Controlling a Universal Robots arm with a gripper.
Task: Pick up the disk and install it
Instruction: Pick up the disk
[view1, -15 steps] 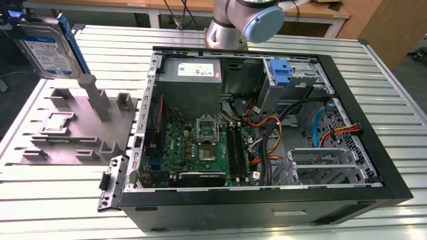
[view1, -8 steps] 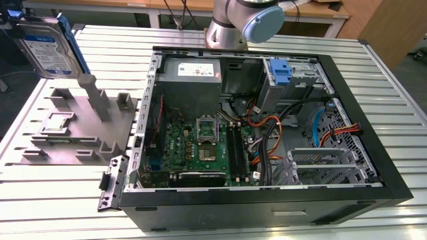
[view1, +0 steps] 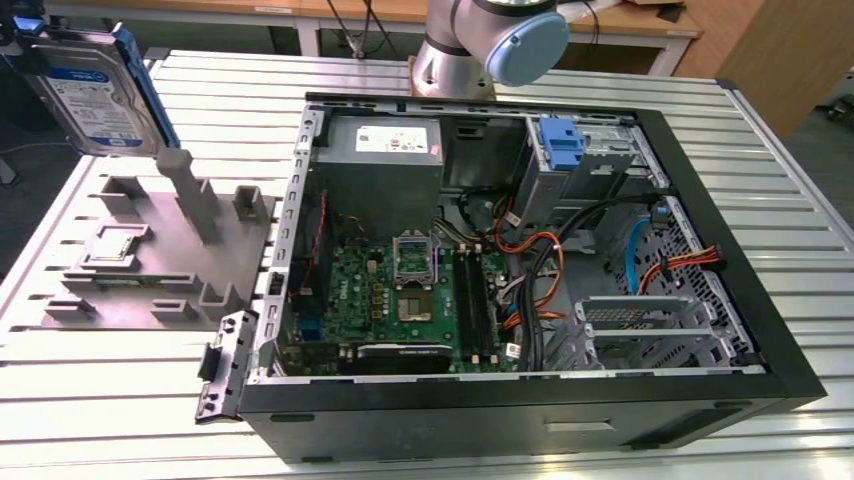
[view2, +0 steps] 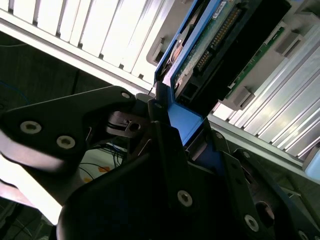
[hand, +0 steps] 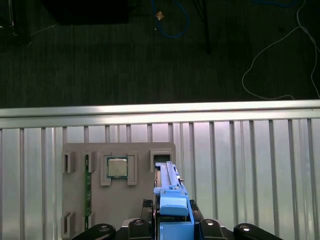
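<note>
- The gripper (view2: 167, 107) is closed onto the disk (view1: 83, 92). In the second wrist view its dark jaws press on the blue carrier frame at one short end, so the thing of the task sits right in the tool, not apart from it.
- The disk's long axis runs straight out from the jaws. In the first wrist view it is seen edge-on, pointing toward the grey stand (view1: 147, 250) and passing beside the processor chip (hand: 117, 167) that rests in the stand.
- In the exterior view the disk stands nearly upright with its label face toward the camera. It is over the far end of the stand, by the tall post (I judge it lifted clear, though the far tip's contact is hard to tell).
- The open computer case (view1: 534, 400) lies to the exterior view's right of the disk, well apart. A blue bracket (view1: 562, 143) sits in the drive bay at the case's far corner.
- The arm (view1: 501, 40) rises from the slatted table (view1: 107, 400) behind the case and reaches toward the exterior view's left.
</note>
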